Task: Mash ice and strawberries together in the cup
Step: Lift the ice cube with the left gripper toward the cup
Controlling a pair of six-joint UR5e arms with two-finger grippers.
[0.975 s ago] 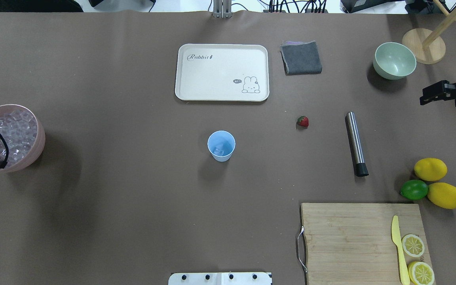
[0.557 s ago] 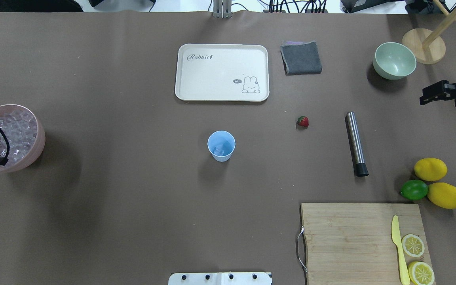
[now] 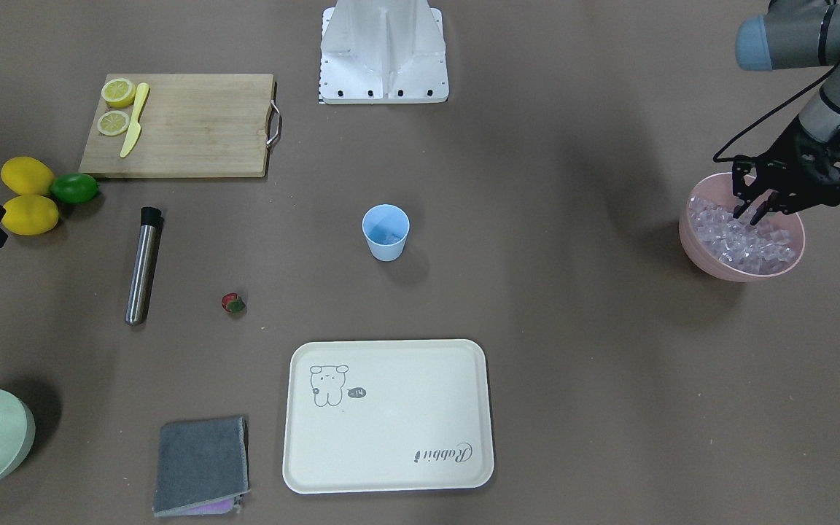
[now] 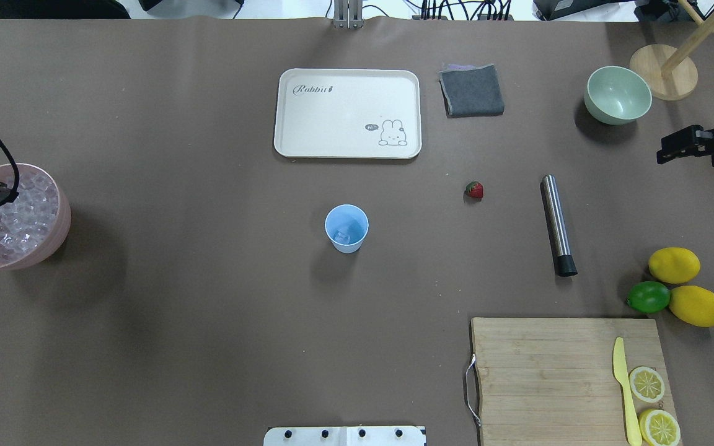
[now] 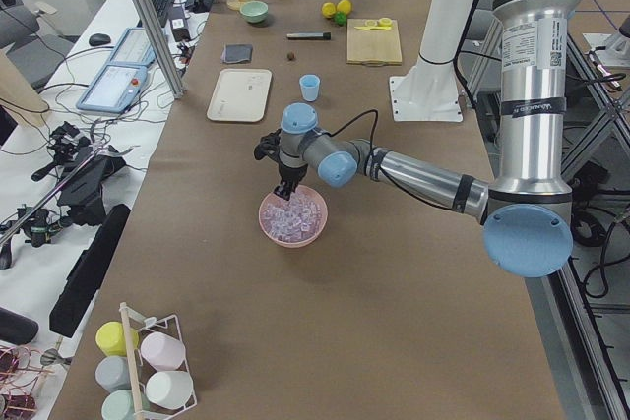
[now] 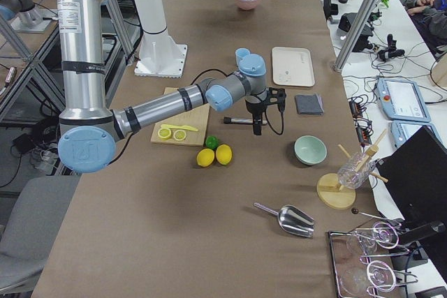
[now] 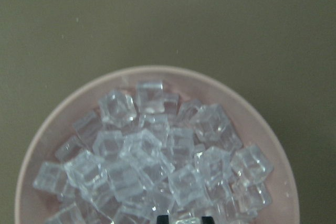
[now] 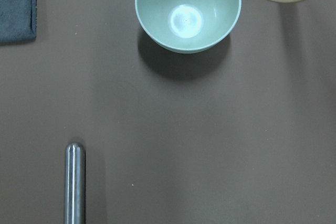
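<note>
Now: left gripper at the ice bowl, strawberry loose on the table

Clock read on the overhead view, cup at the dial's centre, 12 pointing away from the robot.

Cup (image 4: 346, 228): light blue, tapered, no handle, upright at mid-table. One clear cube lies at its bottom.

Ice (image 7: 152, 166): glossy see-through cubes with a faint lilac cast, heaped in a pink bowl (image 4: 64, 229) far out at 9 o'clock. The heap sits just below the bowl's rim.

Strawberry (image 4: 474, 189): small, red, green cap, lying alone on the brown table between 2 and 3 o'clock, well apart from the cup.

Left gripper (image 3: 753, 210): pointing down, fingertips above the cubes at the bowl's 12 o'clock side. A narrow gap shows between the fingers; cannot tell whether a cube is pinched there or the jaws are free.

Right gripper (image 4: 673, 147): hanging above the table's right edge, out at 2 o'clock, near a pale green bowl (image 4: 617, 94). Its jaws stand wide open.

Others:
- Cream tray (image 4: 348, 113) at 12 o'clock.
- Grey cloth (image 4: 471, 90) at 1 o'clock.
- Steel rod with a black tip (image 4: 558, 224) at 3 o'clock, beyond the strawberry.
- Two lemons (image 4: 673, 265) touching a lime (image 4: 648, 297), between 3 and 4 o'clock.
- Wooden board (image 4: 549, 378) at 4 o'clock, bearing a yellow knife (image 4: 623, 390) and two lemon slices (image 4: 646, 384).
</note>
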